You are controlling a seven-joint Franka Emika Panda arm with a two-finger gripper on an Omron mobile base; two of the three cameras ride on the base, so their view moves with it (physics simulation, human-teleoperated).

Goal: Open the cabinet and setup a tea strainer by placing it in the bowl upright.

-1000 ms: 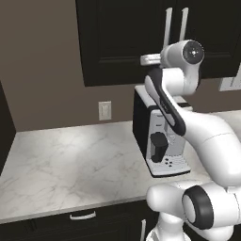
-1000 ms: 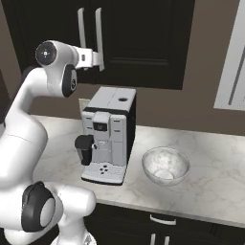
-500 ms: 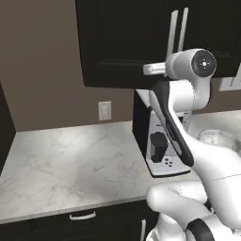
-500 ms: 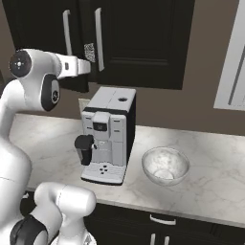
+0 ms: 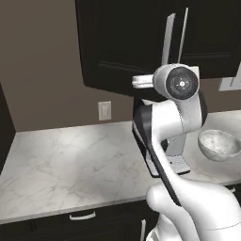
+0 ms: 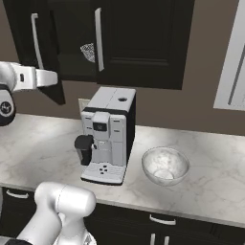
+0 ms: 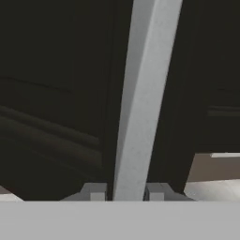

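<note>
Two finger tips of the gripper clamped on the cabinet door's rigid, slick handle — likely light to swing — best gripped mid-bar.

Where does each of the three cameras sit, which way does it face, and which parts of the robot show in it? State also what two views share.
Left base view: behind the arm, to its left, facing the counter and cabinet; the arm rises lower right.
Right base view: behind, to the right, facing the coffee machine, bowl and strainer in the opened cabinet; the arm rises lower left.
Hand view: on the hand, facing the door handle between the jaws.
Both base views share cabinet, machine and bowl.
</note>
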